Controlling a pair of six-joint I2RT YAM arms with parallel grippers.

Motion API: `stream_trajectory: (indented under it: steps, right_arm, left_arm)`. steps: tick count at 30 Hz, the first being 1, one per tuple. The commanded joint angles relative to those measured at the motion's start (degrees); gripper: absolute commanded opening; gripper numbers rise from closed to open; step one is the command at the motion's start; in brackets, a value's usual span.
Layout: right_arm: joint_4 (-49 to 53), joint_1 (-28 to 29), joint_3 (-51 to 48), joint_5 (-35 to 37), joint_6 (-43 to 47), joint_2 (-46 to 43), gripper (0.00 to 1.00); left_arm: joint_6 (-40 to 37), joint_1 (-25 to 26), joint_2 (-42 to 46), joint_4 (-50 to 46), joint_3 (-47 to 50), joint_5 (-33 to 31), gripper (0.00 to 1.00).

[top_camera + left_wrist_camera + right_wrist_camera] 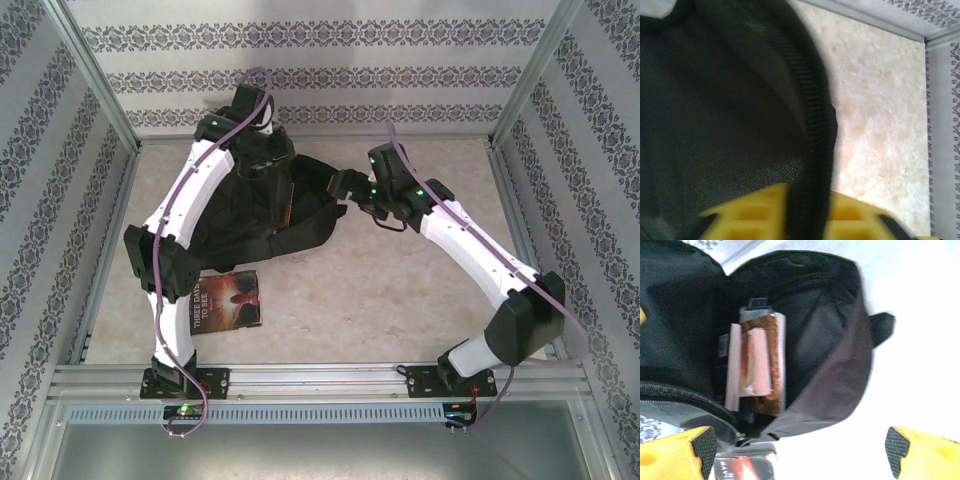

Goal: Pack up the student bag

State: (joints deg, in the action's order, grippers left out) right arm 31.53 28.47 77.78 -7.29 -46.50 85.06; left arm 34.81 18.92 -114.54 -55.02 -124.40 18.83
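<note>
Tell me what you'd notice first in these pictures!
The big black bag sits at the far middle of the table. The right wrist view looks right into its open mouth, where what look like books stand inside, and the right claw is wide open in front of it. One more book lies flat near the table's front left.

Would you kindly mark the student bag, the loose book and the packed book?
student bag (pixel 247 215), top external view, black fabric.
loose book (pixel 232 299), top external view, front cover.
packed book (pixel 757 362), right wrist view, pale middle.
</note>
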Motion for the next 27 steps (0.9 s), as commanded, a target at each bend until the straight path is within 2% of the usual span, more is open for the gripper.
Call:
stream_trajectory:
  steps: [1, 3, 6, 11, 16, 19, 27]
  right_arm:
    - [4.66, 0.63, -2.79, -0.04, 8.88, -3.23, 0.88]
    - [5.41, 1.21, -5.39, -0.79, 12.21, -6.58, 0.89]
    - [6.88, 1.87, -9.03, -0.94, 15.32, -11.09, 0.89]
    - [9.53, 3.25, -14.51, -0.18, 16.77, -15.22, 0.9]
    - [10.25, 3.52, -20.25, -1.99, 15.75, -17.46, 0.9]
    - [10.4, 3.77, -21.57, -3.09, 15.22, -17.56, 0.9]
    - [11.42, 3.88, -22.28, -3.57, 14.5, -18.13, 0.89]
  left_arm:
    - [1.12, 0.79, 3.49, 1.41, 0.03, 1.68, 0.45]
    - [-0.96, 0.55, 7.65, -0.72, 1.97, -2.56, 0.59]
    - [-1.77, -0.55, 16.47, -2.65, 9.84, -7.61, 0.71]
    - [5.86, -6.16, 35.63, -0.24, 38.23, -16.09, 0.93]
    - [13.89, -15.23, 46.07, 0.24, 60.38, -17.77, 0.96]
    - [17.46, -18.9, 47.82, 2.21, 67.78, -19.03, 0.96]
    - [27.83, -26.46, 39.45, 4.67, 76.87, -19.67, 0.92]
